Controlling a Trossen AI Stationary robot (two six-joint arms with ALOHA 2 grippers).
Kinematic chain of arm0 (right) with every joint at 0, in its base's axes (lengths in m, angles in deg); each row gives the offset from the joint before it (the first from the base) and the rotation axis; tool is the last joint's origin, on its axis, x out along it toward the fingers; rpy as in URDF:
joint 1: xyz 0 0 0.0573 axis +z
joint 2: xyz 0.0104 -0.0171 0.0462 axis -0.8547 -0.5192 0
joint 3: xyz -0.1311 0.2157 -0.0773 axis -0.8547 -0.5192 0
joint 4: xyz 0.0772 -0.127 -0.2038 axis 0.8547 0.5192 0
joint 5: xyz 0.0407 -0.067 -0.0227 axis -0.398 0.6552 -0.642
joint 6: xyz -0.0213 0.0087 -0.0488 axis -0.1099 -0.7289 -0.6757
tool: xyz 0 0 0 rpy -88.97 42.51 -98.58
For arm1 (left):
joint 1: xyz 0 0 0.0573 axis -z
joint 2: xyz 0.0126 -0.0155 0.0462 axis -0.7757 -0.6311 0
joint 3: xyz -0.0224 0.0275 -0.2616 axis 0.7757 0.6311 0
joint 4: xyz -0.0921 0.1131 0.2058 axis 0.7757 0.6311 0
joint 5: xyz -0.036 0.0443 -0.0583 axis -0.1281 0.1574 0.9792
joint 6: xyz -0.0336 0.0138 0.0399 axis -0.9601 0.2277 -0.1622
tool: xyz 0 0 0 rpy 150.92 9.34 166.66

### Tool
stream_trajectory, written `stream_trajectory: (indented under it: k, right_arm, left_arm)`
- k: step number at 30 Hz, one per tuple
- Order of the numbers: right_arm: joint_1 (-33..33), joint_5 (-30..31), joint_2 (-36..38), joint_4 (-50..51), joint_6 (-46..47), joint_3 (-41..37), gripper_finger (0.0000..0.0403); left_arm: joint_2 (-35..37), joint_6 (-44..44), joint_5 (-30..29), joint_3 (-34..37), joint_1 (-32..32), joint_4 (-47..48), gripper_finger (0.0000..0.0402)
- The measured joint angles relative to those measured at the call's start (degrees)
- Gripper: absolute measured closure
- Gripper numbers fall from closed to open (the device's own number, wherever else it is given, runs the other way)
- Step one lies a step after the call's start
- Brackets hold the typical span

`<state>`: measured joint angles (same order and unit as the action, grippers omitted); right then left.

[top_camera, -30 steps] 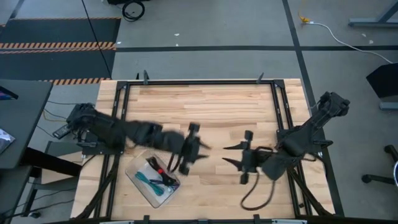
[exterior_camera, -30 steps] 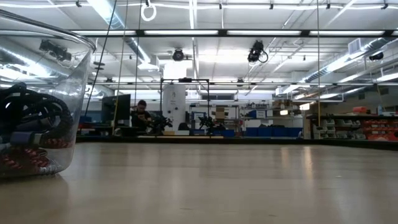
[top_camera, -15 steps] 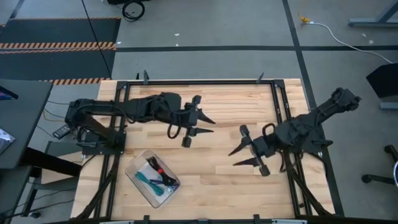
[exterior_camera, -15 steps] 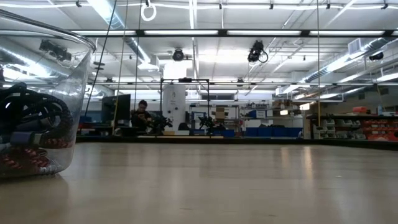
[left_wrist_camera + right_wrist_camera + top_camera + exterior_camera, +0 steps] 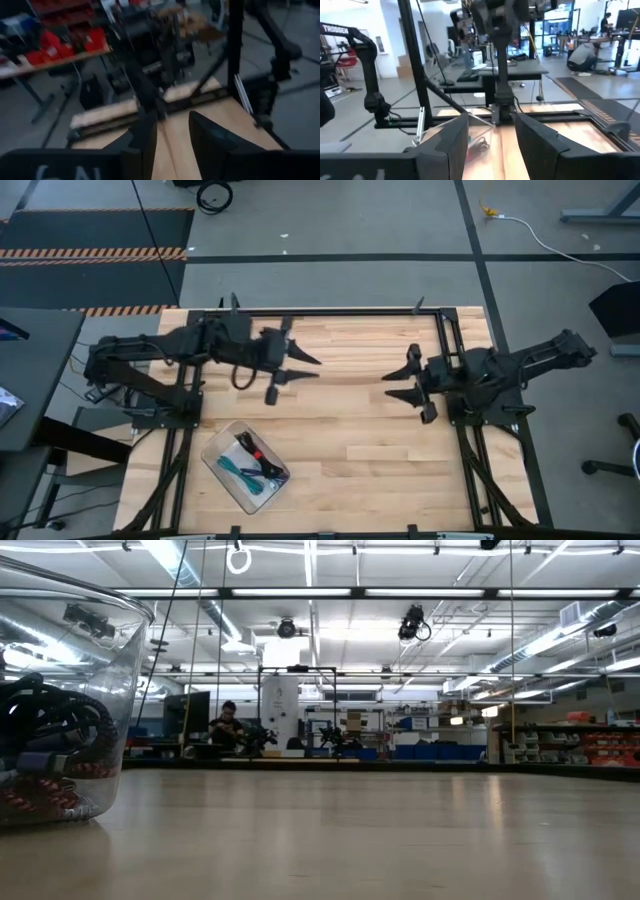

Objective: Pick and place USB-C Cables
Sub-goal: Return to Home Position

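Observation:
The USB-C cables point(image 5: 250, 462) lie bundled inside a clear plastic tray point(image 5: 222, 448) near the table's near left corner; black with red and teal show. In the low view the same tray point(image 5: 120, 690) stands at the left with dark cable coils point(image 5: 50, 735) in it. My left gripper point(image 5: 315, 368) hovers open over the far left part of the table, fingers pointing right. My right gripper point(image 5: 386, 385) hovers open over the far right part, fingers pointing left. Each wrist view shows its own gripper open and holding nothing: left point(image 5: 172, 135), right point(image 5: 492, 132).
A black metal frame point(image 5: 330, 311) runs along the table's far edge and down both sides. Bare wood point(image 5: 350, 450) lies between the two grippers and toward the near edge. The right wrist view looks across the table at the left arm point(image 5: 495, 30).
My left gripper has drawn back from beside the tray toward the far left of the table, staying open. My right gripper has swung from the near middle toward the far right edge, also open. The tray and cables have kept still.

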<state>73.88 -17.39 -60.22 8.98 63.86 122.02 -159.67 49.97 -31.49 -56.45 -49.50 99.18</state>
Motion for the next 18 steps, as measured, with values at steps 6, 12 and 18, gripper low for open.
stream_trajectory:
  k: [6,12,18]
  right_arm:
    - [1.2,7.3,4.1,11.3,2.9,0.0,0.0233]
    - [2.4,11.6,3.6,16.0,4.7,0.0,0.0233]
    - [3.6,11.7,1.1,15.6,5.1,0.0,0.0233]
  left_arm:
    - [5.4,-1.5,0.4,2.0,-0.7,-0.1,0.0318]
    - [14.2,-6.4,0.4,21.8,-2.2,-20.6,0.0348]
    - [25.8,-13.1,0.2,43.5,-5.3,-39.8,0.036]
